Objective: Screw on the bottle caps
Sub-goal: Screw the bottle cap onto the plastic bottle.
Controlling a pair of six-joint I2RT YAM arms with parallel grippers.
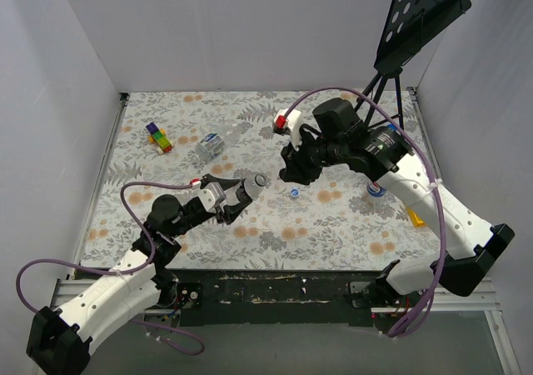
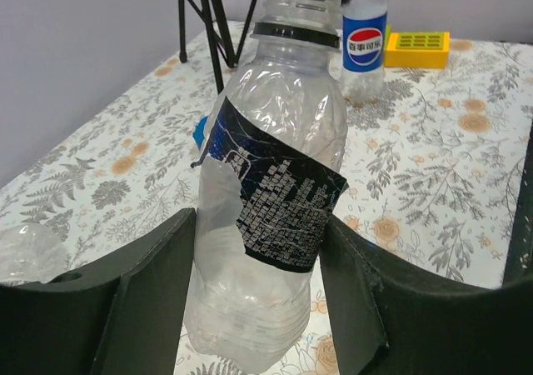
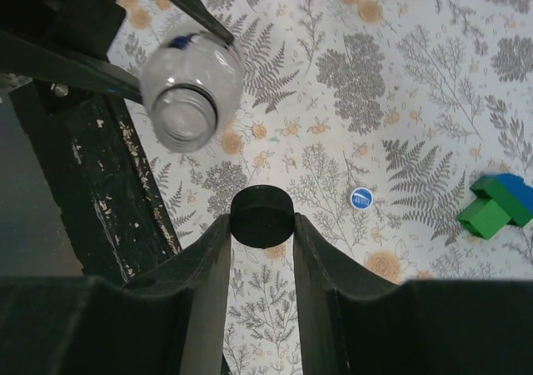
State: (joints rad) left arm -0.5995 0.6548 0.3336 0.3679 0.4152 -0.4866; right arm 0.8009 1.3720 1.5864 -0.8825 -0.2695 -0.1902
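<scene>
Clamping the clear bottle around its middle, the left tool presses both fingers against its crumpled sides (dark label peeling, mouth uncapped). The right tool is closed on a black cap, pinched between its fingertips near that bottle's open mouth but not touching it. A blue cap lies on the table just past the bottle's mouth, and a second bottle stands upright beyond the held one.
</scene>
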